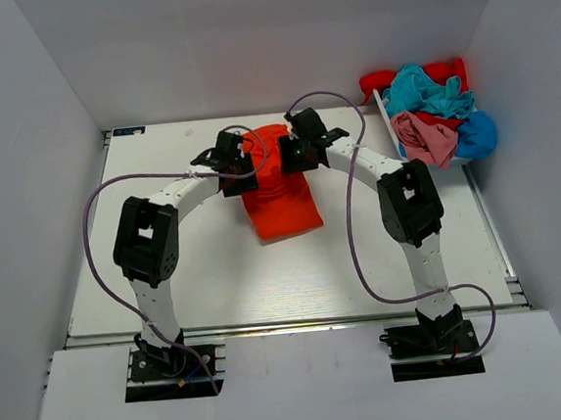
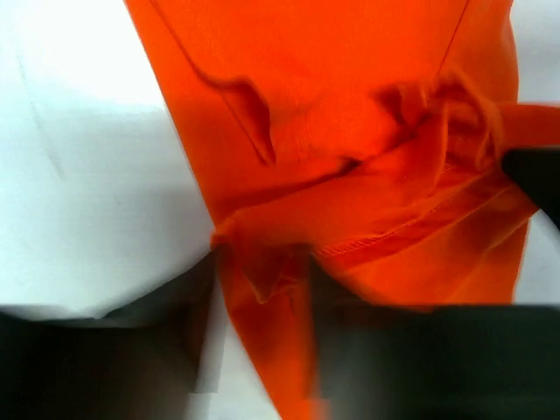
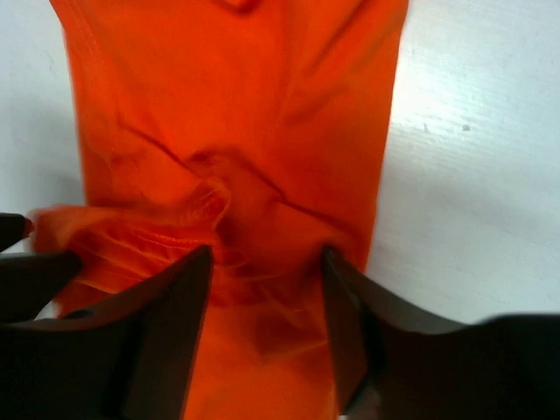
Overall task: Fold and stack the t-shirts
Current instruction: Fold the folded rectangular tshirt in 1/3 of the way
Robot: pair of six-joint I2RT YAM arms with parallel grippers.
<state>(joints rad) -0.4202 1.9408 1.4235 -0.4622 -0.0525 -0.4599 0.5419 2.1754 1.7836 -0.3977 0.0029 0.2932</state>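
Two black-and-white robot arms [image 1: 148, 243] reach from the near edge of the white bench [image 1: 169, 279] to one bright orange-red cloth t-shirt [image 1: 282, 205], a narrow creased band lying mid-bench toward the far edge. The left gripper [image 2: 262, 262] and right gripper [image 3: 267, 254] each stand narrowly parted at its bunched far end, with cloth between the jaws. One heap of crumpled shirts [image 1: 429, 113], teal, pink, red and blue, sits off the far right corner.

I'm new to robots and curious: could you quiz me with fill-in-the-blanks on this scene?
1. The shirt lying in the middle of the table is ____.
2. The crumpled pile sits at the table's far ____ corner.
3. That pile shows teal, pink, red and ____ cloth.
Missing words: orange-red; right; blue.
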